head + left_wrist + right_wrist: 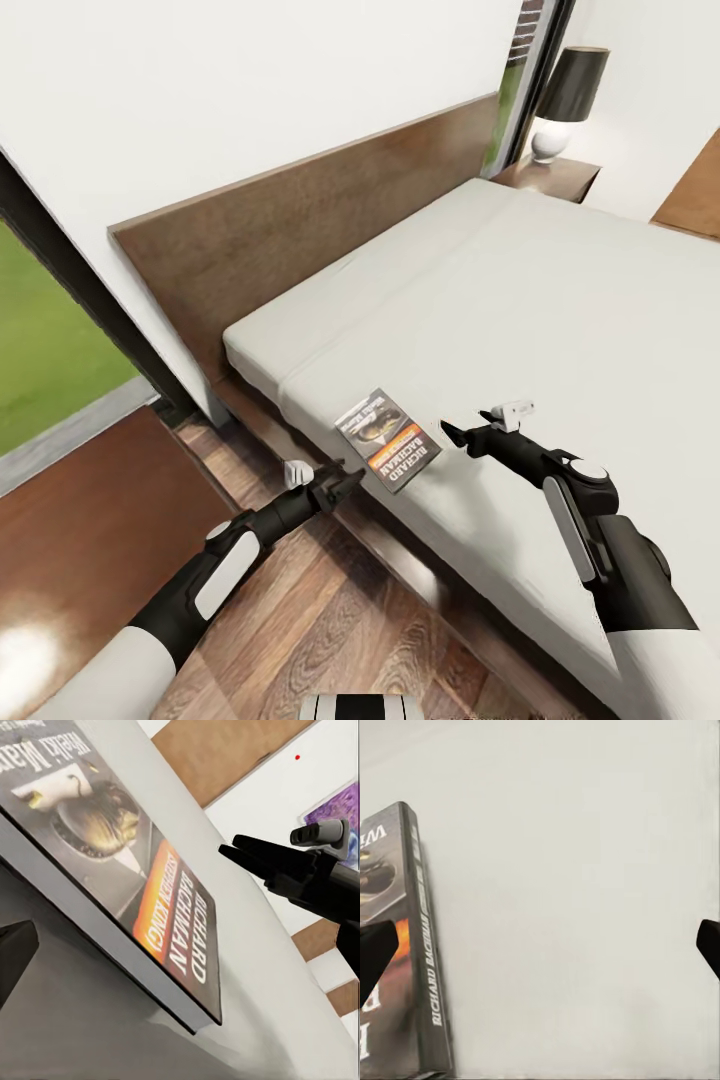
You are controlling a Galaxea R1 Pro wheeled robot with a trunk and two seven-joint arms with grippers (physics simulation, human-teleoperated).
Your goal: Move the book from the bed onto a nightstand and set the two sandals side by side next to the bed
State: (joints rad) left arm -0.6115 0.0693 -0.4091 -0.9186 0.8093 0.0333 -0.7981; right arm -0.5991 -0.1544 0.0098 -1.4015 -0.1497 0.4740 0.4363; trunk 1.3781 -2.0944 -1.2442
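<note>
A small paperback book (387,439) lies flat near the edge of the bed's (560,290) grey mattress, flanked by both arms in the head view. The left gripper (352,482) points at the book's near corner from just off the mattress edge; whether its fingers are spread cannot be told. The right gripper (449,432) hovers low over the mattress just beside the book's other side. The left wrist view shows the cover (112,855) up close, its golden picture and orange band lettered "(STEPHEN KING)", with the right gripper (229,849) beyond, fingers wide apart. The right wrist view shows the book's spine (426,967) instead, and that gripper's dark fingertips (375,952) set wide at opposite edges. At the bed's far corner a nightstand (555,176) carries a lamp (565,100) beside the dark headboard (300,225).
</note>
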